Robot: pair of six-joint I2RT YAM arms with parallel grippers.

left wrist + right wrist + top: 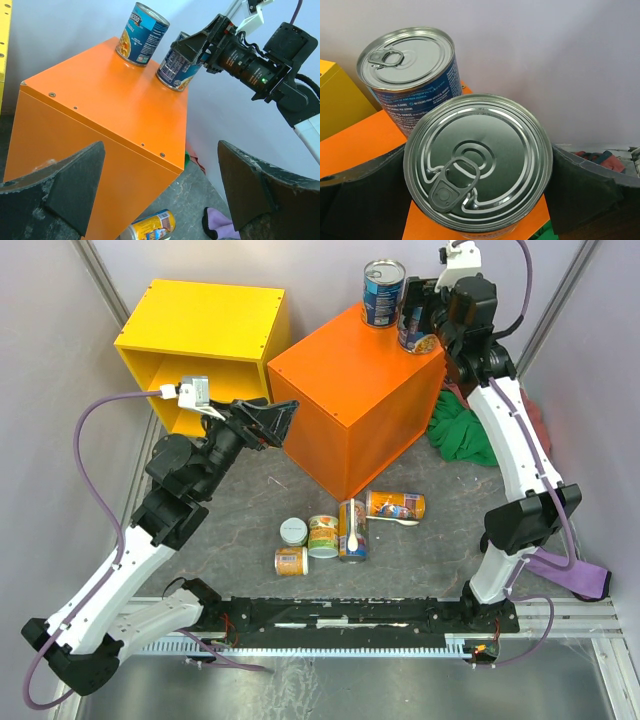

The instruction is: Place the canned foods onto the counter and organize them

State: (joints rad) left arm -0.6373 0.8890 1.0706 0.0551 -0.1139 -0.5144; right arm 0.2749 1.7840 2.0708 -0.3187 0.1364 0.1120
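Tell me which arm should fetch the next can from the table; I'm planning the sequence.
Left. The left pincer is open, empty and nearer the loose cans; the right pincer straddles a can on the counter.

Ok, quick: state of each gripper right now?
Left gripper: open, empty.
Right gripper: open, jaws either side of the blue can at the right edge of the counter; contact cannot be told.
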